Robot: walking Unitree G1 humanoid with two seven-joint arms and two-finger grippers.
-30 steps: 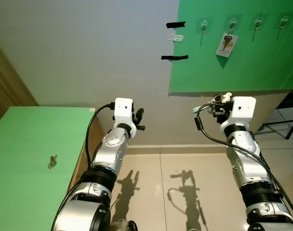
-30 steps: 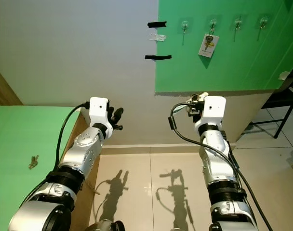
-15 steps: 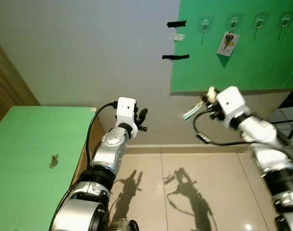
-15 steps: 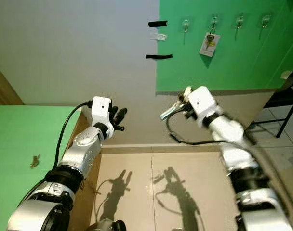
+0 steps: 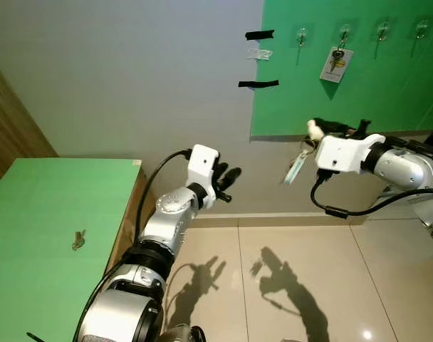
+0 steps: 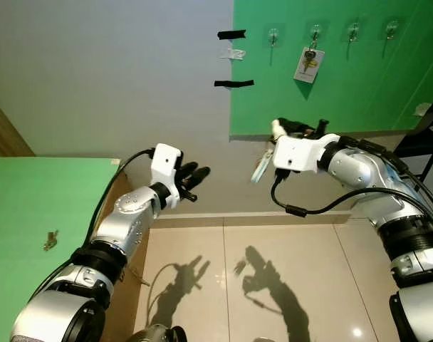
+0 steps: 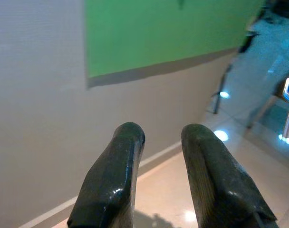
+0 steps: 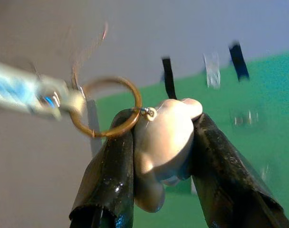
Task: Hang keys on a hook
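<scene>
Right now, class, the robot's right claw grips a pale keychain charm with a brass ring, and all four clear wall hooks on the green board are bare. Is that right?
Not quite. The right claw does grip the pale keychain charm with its brass ring, but the hooks are not all bare: the left eye view shows a white tagged key hanging on the second clear wall hook.

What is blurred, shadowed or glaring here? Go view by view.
Left eye view: sharp; both arms cast dark shadows on the glossy floor. Right eye view: a glare spot on the tile at the bottom edge. Right wrist view: the key ring and blue strap smear with motion, while the pale charm between the right gripper fingers stays crisp. Left wrist view: the left gripper sharp, background soft.
</scene>
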